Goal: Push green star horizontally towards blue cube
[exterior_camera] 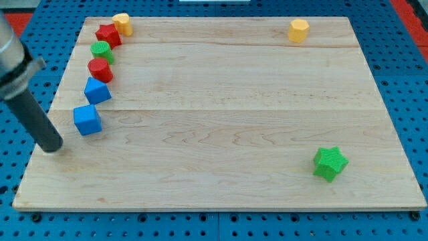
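Blue pegboard frames a pale wooden worktop point(221, 100) of joined planks with visible grain, and on it sit eight blocks, all with a ridged, printed-looking surface. Counting them off: two blue, two red, two yellow, two green, that makes eight. Taking the blue cube point(87, 120) near the view's left edge as the landmark: just above it, nearly touching, is a second blue block point(97, 90), wedge-like in shape. Above that comes a red cylinder point(100, 69), then a green cylinder point(101, 51), then a red star point(108, 34), and at the top of this curving line a yellow block point(122, 24), rounded. Far to the right of the blue cube and up by the top edge stands a yellow hexagonal block point(298, 30), alone. The green star point(330, 163) lies far to the right of the blue cube and somewhat lower, well apart from everything. No containers here. My tip point(52, 147) rests on the wood just left of and below the blue cube, close but not touching. No pincer on this rod, so its state cannot be told.
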You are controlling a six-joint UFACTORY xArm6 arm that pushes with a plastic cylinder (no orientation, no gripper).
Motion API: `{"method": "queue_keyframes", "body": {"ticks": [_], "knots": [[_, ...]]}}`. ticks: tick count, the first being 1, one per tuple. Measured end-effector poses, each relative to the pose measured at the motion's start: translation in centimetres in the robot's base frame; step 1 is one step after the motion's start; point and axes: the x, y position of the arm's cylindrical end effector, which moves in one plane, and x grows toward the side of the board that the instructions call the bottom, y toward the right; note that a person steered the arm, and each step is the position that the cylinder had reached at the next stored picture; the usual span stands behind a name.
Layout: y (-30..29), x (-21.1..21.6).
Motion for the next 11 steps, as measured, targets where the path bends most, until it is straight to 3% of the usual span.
{"method": "queue_keyframes", "body": {"ticks": [2, 3, 4, 5, 6, 7, 9, 11], "knots": [[23.7, -5.3], [36.3, -5.9], [43.9, -4.0], [45.4, -0.2], [42.4, 4.8], [35.9, 4.5], [21.2, -1.1], [19.5, -2.3]]}}
